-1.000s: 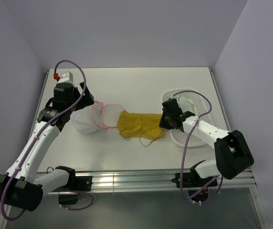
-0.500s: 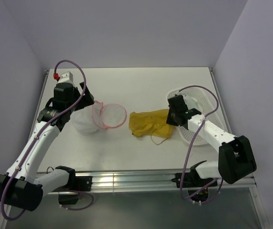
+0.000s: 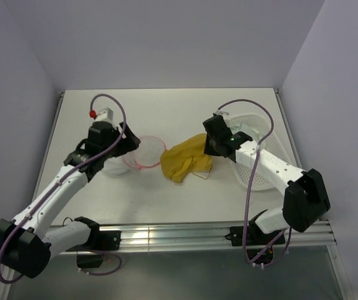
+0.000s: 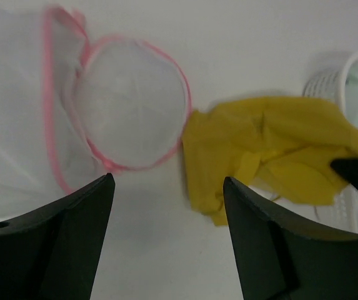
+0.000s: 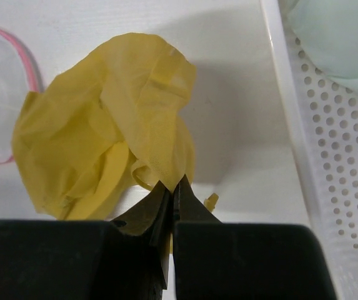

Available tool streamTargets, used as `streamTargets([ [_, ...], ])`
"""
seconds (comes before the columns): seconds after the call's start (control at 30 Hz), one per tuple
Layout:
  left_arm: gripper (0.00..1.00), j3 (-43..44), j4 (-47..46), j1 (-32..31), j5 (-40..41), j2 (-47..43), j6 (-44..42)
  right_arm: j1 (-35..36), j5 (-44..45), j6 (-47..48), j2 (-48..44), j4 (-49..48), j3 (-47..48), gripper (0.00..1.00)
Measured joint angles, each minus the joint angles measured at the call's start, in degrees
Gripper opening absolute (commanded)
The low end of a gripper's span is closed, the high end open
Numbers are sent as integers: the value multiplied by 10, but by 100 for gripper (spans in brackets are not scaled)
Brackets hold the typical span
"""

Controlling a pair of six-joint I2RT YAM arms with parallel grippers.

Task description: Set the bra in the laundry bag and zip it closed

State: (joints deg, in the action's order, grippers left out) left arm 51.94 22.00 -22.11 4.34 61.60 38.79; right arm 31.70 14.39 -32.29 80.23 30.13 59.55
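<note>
White tabletop (image 3: 185,112) ran between pale lilac walls (image 3: 166,44), with both arms reaching in from the near edge. Near the middle of the surface, the right gripper (image 5: 172,187) had its two fingers pressed together on a fold of the bra (image 3: 182,159). The mustard fabric bunched out from that pinch toward the left edge and trailed down toward the near edge. Whether its lower end rested on the surface could not be told.

Left of the middle lay the laundry bag (image 3: 142,152), with its round pink-rimmed mouth turned toward the bra and the rest of the white mesh heaped toward the left edge. The bra's nearest fold sat just beside that rim; whether they touched was unclear.

The left gripper (image 4: 169,181) hung over the bag with its fingers spread wide, gripping nothing.

Along the right edge stood a white perforated basket (image 3: 269,134) with a pale mint garment (image 5: 335,37) inside it.
</note>
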Motion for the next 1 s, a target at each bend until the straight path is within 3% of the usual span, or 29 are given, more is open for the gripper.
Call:
streamTargets([
  [0.23,53,-102,-106,-132,2,76,76,13,11,-7,24,21,8,1],
  [0.3,51,-116,-146,-154,4,111,92,14,13,-7,29,23,15,1],
  [0.57,46,-123,-264,-160,29,229,122,27,26,-7,49,39,50,1],
  [0.83,45,-115,-301,-160,33,263,131,32,34,-7,55,50,62,1],
  [1.0,24,-114,-329,-160,33,282,135,38,35,-7,66,54,70,1],
])
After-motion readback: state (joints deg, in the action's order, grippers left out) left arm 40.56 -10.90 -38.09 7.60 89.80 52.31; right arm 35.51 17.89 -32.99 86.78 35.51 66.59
